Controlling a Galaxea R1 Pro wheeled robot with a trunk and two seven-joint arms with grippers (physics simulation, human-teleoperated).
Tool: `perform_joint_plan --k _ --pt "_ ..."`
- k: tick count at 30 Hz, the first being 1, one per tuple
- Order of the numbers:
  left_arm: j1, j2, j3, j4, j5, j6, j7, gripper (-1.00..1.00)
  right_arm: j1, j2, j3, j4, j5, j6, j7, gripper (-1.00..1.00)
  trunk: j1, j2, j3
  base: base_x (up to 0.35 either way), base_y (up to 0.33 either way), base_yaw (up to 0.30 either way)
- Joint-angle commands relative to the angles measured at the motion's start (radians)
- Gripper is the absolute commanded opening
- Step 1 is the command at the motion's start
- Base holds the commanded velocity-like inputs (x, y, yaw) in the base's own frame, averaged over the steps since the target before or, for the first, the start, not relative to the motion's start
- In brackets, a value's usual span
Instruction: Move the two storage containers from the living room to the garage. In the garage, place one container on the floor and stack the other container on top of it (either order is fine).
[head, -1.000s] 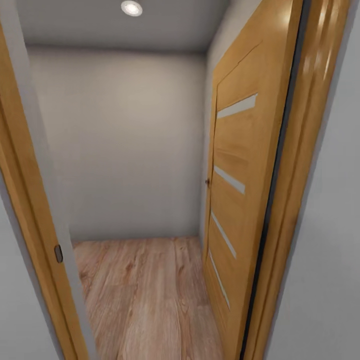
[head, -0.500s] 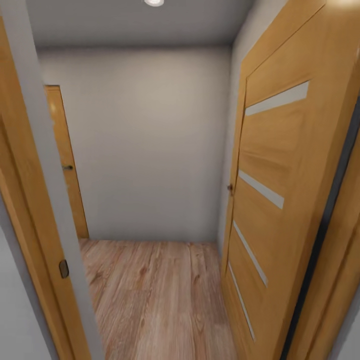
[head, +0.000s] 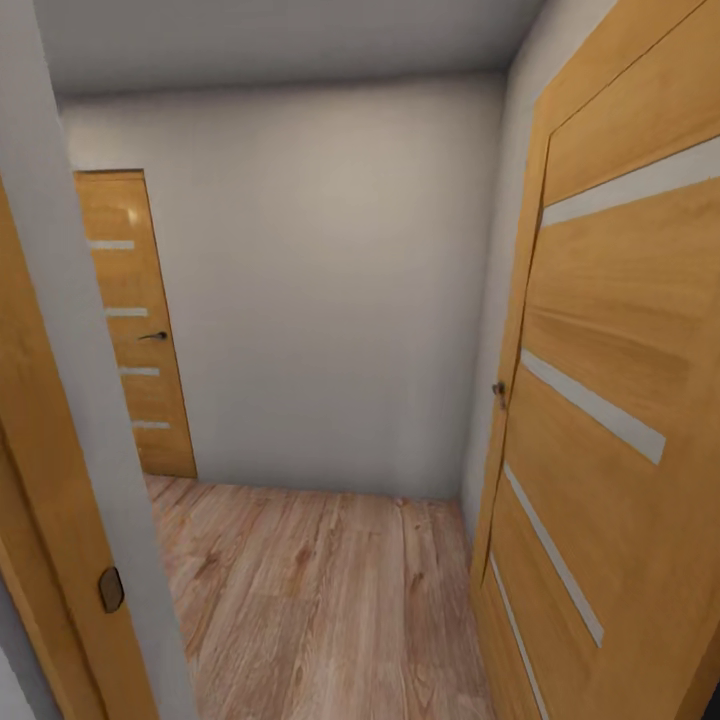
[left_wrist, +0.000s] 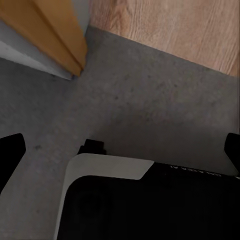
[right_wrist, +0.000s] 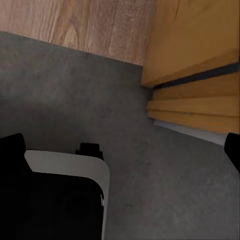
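Transit only: robot at a doorway, open wooden door (head: 610, 400) at frame right, plank hallway floor (head: 320, 600) ahead. Both grippers spread wide, carrying nothing (containers unseen); all hauling remains, I judge.

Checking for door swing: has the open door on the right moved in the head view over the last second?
Cannot tell. The open door looms larger, but the back wall and wood floor shifted too, so the camera moved.
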Motion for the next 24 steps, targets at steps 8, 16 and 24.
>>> perform_joint_plan --k 8,16,24 --pt "-0.001 -0.003 -0.001 0.001 0.005 -0.004 -0.001 1.0 -0.001 -0.003 -0.005 0.003 0.008 -0.004 -0.003 1.0 0.001 -0.001 -0.001 0.309 -0.097 0.002" --pt "-0.001 -0.003 -0.001 0.001 0.005 -0.007 -0.001 1.0 -0.001 -0.003 -0.005 0.003 0.01 -0.005 -0.003 1.0 0.001 -0.001 -0.001 0.201 -0.11 0.0" --pt "-0.001 -0.004 -0.001 0.001 0.005 -0.007 -0.001 1.0 -0.001 -0.003 -0.005 0.003 0.01 -0.005 -0.003 1.0 0.001 -0.001 -0.001 0.015 -0.009 0.0"
